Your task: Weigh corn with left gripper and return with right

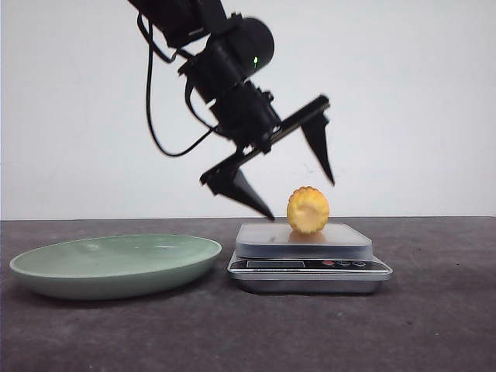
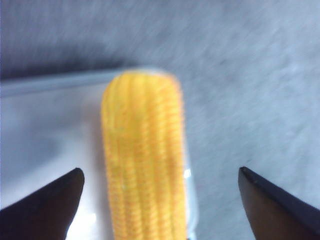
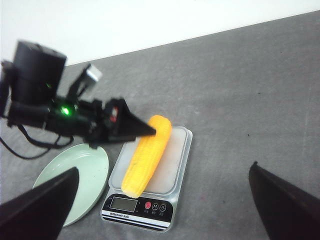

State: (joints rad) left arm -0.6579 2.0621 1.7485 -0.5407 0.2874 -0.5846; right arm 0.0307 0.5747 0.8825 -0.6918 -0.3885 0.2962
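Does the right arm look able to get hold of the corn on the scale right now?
Probably not just yet. The corn lies on the scale, but the left tool hangs open right above it, crowding the approach. The right tool is open, well back.

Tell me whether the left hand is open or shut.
Open: the left hand hangs above the corn, fingers spread, corn lying free on the scale.
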